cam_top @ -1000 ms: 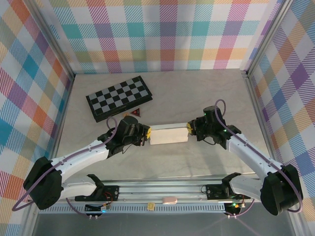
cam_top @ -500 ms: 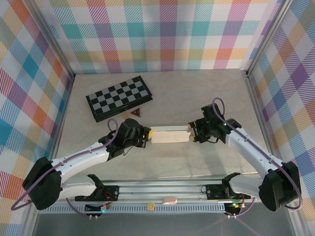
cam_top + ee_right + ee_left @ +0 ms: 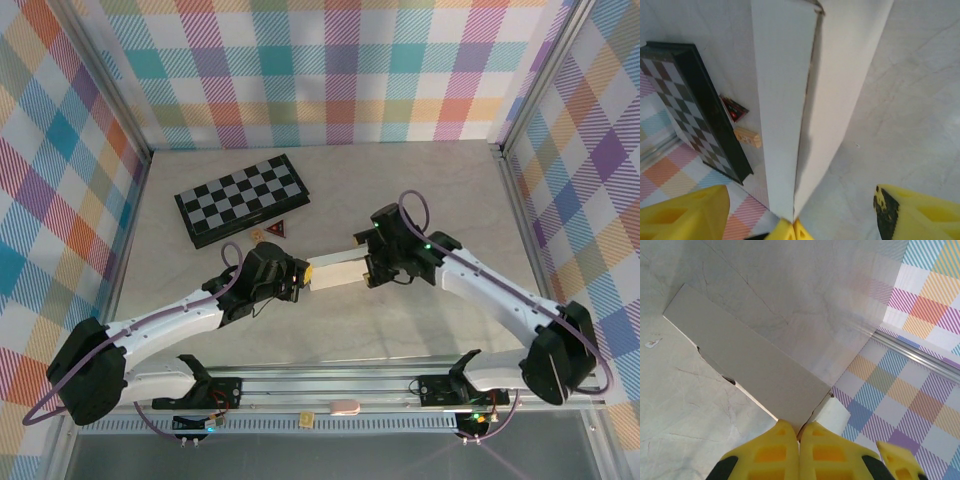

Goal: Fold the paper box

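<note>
1 paper box (image 3: 335,277), right end hidden; left gripper (image 3: 799,432) clamps it, right gripper (image 3: 800,205) spread.

The paper box (image 3: 337,272) is plain white, unmarked thin cardboard, folded into a long, narrow shape. It is held above the middle of the tabletop (image 3: 420,200), its long axis running from roughly 8 o'clock to 2 o'clock. The right wrist view (image 3: 785,100) shows two long panels meeting along a lengthwise seam with a thin dark gap. The left wrist view (image 3: 750,360) shows one broad flat panel, small notches on its lower edge and a short flap at the near corner. The 8 o'clock end is pinched in the closed left claw (image 3: 799,432). The 2 o'clock end lies between the spread fingers of the right claw (image 3: 365,262), untouched.
</note>
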